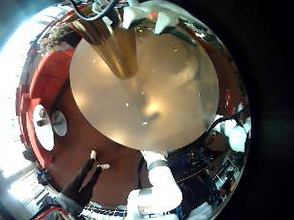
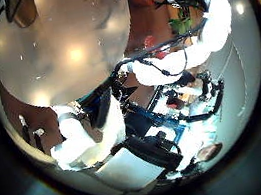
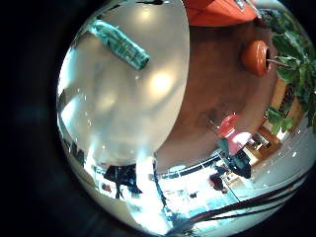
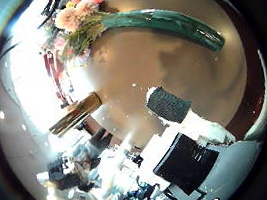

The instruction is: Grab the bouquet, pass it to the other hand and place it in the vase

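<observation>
Nothing of the task looks done yet; the bouquet (image 4: 112, 24) lies flat on the pale round desk (image 4: 149, 67), its blooms at one end and its long wrapped stem stretching away across the top; no hand touches it. The vase (image 4: 75, 113) stands on the same desk, apart from the bouquet, and shows again close under the left palm (image 1: 111, 42), empty as far as can be seen. The right hand (image 4: 185, 138) hangs over the desk with a finger reaching out straight, holding nothing; the left hand (image 1: 141, 8) shows only fingertips, loose and empty. Picking up, passing across and placing in the vase all remain.
</observation>
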You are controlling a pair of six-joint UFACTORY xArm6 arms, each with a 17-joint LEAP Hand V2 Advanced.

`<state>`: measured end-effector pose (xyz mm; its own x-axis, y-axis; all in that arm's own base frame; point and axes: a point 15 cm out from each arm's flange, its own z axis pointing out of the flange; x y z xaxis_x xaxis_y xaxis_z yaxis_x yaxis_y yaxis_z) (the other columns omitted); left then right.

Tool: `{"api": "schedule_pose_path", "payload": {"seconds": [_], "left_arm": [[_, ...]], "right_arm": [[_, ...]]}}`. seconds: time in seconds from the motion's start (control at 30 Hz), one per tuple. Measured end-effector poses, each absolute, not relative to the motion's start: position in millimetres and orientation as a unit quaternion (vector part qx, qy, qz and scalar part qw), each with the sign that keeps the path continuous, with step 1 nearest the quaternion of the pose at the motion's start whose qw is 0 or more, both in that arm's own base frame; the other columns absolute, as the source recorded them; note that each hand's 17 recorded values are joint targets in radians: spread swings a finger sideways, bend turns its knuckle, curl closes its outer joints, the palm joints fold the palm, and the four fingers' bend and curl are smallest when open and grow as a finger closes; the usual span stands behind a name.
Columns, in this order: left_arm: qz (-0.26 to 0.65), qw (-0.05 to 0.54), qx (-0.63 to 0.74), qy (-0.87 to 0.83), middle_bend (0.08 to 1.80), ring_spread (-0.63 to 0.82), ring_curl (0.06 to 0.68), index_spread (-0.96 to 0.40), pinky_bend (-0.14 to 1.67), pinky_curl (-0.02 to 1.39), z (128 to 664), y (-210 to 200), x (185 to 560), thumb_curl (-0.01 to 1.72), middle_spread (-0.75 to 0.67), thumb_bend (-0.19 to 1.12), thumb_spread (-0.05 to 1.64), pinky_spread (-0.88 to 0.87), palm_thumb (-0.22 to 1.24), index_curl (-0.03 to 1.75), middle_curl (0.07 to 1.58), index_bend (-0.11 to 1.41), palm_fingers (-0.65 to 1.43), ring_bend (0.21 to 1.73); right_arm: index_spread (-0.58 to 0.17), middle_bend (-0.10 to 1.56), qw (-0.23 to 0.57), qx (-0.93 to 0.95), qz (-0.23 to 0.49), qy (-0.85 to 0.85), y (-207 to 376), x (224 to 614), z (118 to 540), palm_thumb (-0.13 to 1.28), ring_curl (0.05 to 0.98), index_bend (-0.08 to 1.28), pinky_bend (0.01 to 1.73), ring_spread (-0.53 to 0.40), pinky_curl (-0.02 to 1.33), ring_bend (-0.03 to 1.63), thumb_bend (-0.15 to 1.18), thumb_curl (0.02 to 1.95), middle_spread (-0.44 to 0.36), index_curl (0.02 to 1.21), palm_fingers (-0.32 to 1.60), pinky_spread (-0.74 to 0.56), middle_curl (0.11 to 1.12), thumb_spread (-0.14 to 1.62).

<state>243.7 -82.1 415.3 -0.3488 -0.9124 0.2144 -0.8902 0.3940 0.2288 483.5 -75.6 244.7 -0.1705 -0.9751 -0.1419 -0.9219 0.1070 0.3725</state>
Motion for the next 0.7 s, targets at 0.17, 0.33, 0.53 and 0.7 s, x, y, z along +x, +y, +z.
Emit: {"api": "schedule_pose_path", "payload": {"seconds": [0.17,0.33,0.53,0.7], "left_arm": [[-0.034,0.153,0.551,-0.82,0.18,0.59,0.21,0.08,0.19,0.29,416,-84,248,0.33,0.46,-0.02,1.11,0.53,0.37,0.39,0.28,0.19,0.12,0.4],[-0.038,0.154,0.549,-0.821,0.18,0.59,0.21,0.08,0.19,0.29,414,-84,249,0.33,0.45,-0.02,1.11,0.53,0.37,0.4,0.28,0.19,0.12,0.4],[-0.039,0.154,0.548,-0.821,0.18,0.59,0.211,0.08,0.19,0.29,414,-86,250,0.33,0.45,-0.02,1.11,0.53,0.37,0.4,0.28,0.19,0.12,0.4],[-0.043,0.157,0.548,-0.82,0.18,0.59,0.211,0.08,0.19,0.29,411,-85,250,0.33,0.45,-0.02,1.11,0.53,0.37,0.4,0.28,0.19,0.12,0.4]], "right_arm": [[-0.17,0.36,0.065,0.629,-0.188,-0.752,-88,491,229,0.61,0.34,0.17,0.5,-0.029,0.28,0.77,-0.02,0.44,0.023,0.27,0.36,0.18,0.41,1.09],[-0.168,0.36,0.067,0.625,-0.19,-0.755,-91,493,219,0.63,0.334,0.18,0.49,-0.033,0.27,0.75,-0.02,0.45,0.028,0.29,0.33,0.2,0.41,1.09],[-0.168,0.36,0.069,0.62,-0.192,-0.758,-94,497,202,0.62,0.324,0.18,0.49,-0.035,0.26,0.74,-0.02,0.46,0.025,0.31,0.31,0.21,0.41,1.08],[-0.168,0.36,0.071,0.617,-0.193,-0.759,-94,501,190,0.63,0.323,0.18,0.48,-0.035,0.25,0.74,-0.02,0.47,0.028,0.32,0.31,0.22,0.41,1.08]]}}
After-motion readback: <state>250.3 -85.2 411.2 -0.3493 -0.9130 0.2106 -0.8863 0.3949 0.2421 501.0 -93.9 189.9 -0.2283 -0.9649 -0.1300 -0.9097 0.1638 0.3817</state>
